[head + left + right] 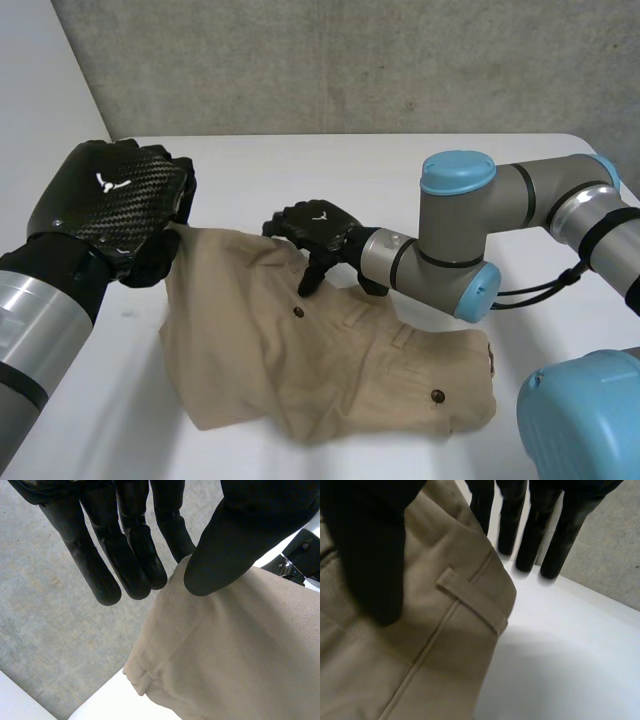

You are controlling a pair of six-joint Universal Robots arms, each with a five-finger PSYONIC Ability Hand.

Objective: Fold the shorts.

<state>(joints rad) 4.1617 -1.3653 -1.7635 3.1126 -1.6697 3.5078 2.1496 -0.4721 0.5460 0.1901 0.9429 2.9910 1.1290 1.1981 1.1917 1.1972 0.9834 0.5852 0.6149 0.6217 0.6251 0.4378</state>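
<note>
While our left hand (110, 205) holds the shorts (330, 370) by their corner at 10 o'clock, raised off the table (330, 165), our right hand (315, 228) sits on the cloth's far edge at about 12 o'clock. The rest of the tan shorts lies rumpled on the table before us. Its long axis runs from 10 o'clock down to 4 o'clock, where the free end rests near our right arm (455, 215).

In the left wrist view our fingers (135, 555) are straight and close together behind the cloth. The thumb (235, 545) presses on its front, so the corner is pinched between them.

In the right wrist view our thumb (365, 555) lies on the waistband beside a belt loop (470, 602). The straight fingers (545, 535) reach past the edge toward the table. The band passes between thumb and fingers, but they are wide apart, not pinching it.

We judge that the coming move turns on where the loose cloth lies. Both hands are on the far side, and the bulk spreads away from them toward 4 to 6 o'clock. Our right hand is the nearer one to that free end. A fold would carry the held edge along the long axis toward 4 o'clock, with both hands moving together so the edge stays taut.
</note>
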